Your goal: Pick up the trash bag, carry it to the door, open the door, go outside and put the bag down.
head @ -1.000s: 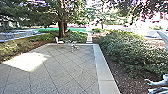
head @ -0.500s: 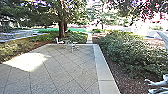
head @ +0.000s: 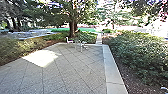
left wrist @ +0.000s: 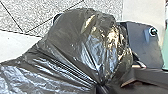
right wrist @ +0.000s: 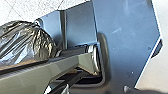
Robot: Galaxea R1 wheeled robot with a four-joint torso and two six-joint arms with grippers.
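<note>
The left gripper (left wrist: 101, 87) has its jaws closed on the gathered neck of the black trash bag (left wrist: 87, 47), whose folds draw tight towards them. The bag bulges beside the robot's dark base plate (left wrist: 143, 45), with speckled paving (left wrist: 22, 12) past it. How the jaws of the right gripper stand, I cannot tell.

In the head view, a paved terrace (head: 75, 75) with diagonal joints spreads out front, a bright patch of sun (head: 42, 58) on its left part. A pale stone border (head: 112, 72) runs along its right side, next to mulch (head: 126, 75) and dense green bushes (head: 142, 55). Near the far edge stands pale outdoor furniture (head: 69, 40), too small to make out fully, with a tree trunk (head: 72, 28) behind it.
</note>
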